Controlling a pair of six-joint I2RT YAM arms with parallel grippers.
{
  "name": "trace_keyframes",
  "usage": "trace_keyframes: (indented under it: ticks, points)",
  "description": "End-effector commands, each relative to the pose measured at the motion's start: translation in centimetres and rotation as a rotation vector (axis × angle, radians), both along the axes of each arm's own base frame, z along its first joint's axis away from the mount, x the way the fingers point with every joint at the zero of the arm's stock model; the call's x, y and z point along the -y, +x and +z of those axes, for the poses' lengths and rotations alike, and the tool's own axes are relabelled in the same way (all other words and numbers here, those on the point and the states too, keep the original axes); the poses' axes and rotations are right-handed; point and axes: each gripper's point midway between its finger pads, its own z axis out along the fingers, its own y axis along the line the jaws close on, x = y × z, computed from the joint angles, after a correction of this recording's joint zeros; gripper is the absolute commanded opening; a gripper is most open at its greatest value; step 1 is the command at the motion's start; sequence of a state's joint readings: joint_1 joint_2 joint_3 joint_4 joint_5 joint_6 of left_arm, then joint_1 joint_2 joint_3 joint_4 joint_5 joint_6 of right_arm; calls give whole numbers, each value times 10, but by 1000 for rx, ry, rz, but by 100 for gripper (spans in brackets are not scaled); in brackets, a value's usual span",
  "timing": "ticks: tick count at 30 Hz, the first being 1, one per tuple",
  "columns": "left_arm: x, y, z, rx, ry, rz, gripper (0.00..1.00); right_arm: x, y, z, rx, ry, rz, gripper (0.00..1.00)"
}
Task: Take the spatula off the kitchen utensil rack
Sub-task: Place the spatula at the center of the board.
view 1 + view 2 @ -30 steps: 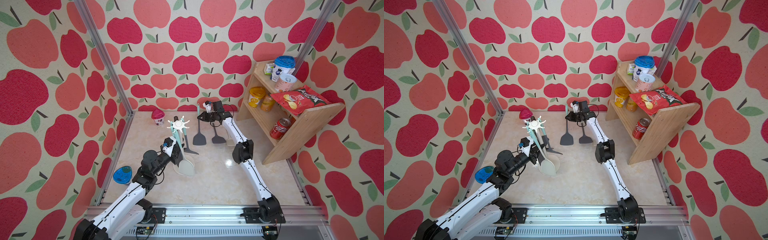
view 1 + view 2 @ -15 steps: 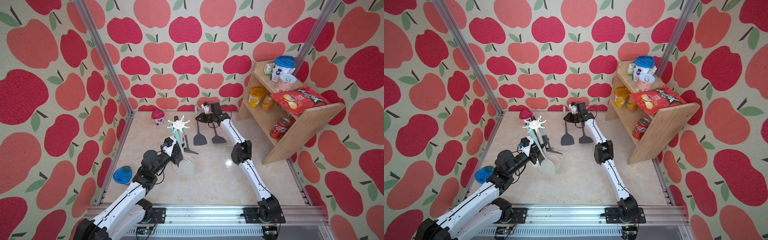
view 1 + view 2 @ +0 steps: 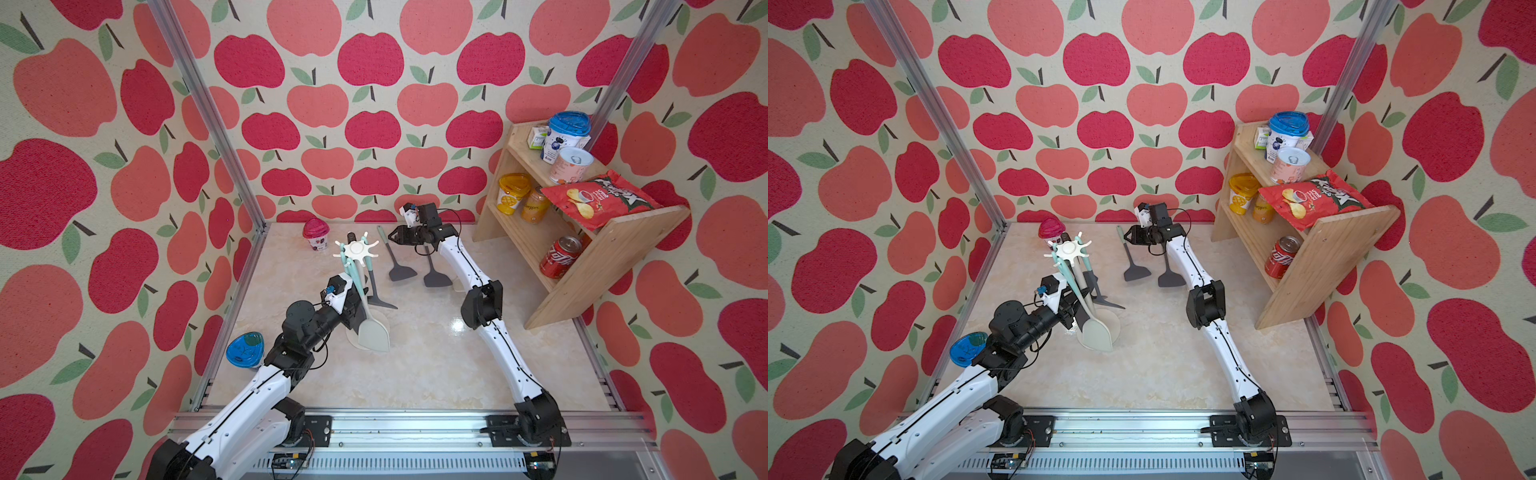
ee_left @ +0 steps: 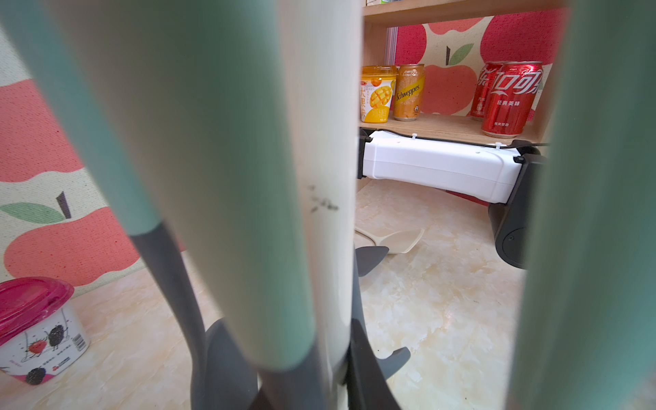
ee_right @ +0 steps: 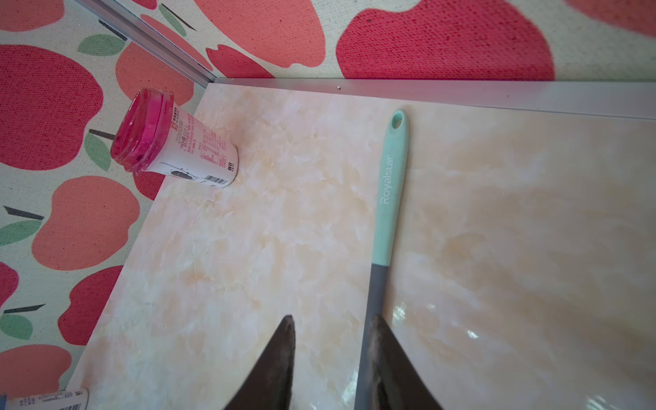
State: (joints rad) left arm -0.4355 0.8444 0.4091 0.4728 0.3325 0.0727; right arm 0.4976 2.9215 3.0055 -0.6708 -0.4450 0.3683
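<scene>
- Parted, the right jaws hover low over the table (image 3: 415, 374) with nothing between them. In the right wrist view the spatula (image 5: 388, 198) lies flat just beside one finger, not clamped.
- That spatula (image 3: 391, 257) is off the rack (image 3: 356, 249). It lies on the table between the rack and the right arm, handle toward the back wall and head toward the front, a spot that keeps it clear of the hooks.
- The left jaws sit at the rack's pole, behind the hanging utensils (image 3: 372, 332). They clamp it. Judging by the pose, they steady the rack so that it does not tip.
- A second dark spatula (image 3: 436, 276) lies just beside the first, partly under the right arm, so that side is tight.
- For open room, the bare table toward the front rail looks like the free way out for the right arm.
- The back wall is near, and the shelf (image 3: 602, 253) bounds the right.
- The cup (image 3: 316, 236) stands in the back corner near the rack.
</scene>
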Motion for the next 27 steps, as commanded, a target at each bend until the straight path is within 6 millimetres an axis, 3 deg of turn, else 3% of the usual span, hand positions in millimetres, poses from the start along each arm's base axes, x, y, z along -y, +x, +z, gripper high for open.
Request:
trace_keyframes:
  ticks: [1,9,18,23,27]
  points:
    - [-16,0,-76,-186,172,60,0,1,-12,94,190,-14,23,38]
    - [-16,-2,-75,-183,165,60,0,19,-24,147,332,-135,-9,38]
    - [-17,-3,-73,-181,168,62,0,11,-42,206,482,-122,5,39]
    - [-17,-1,-74,-182,173,67,0,14,-51,190,425,-136,-5,41]
    - [-17,-1,-74,-183,172,63,0,32,-67,176,476,-89,-76,46]
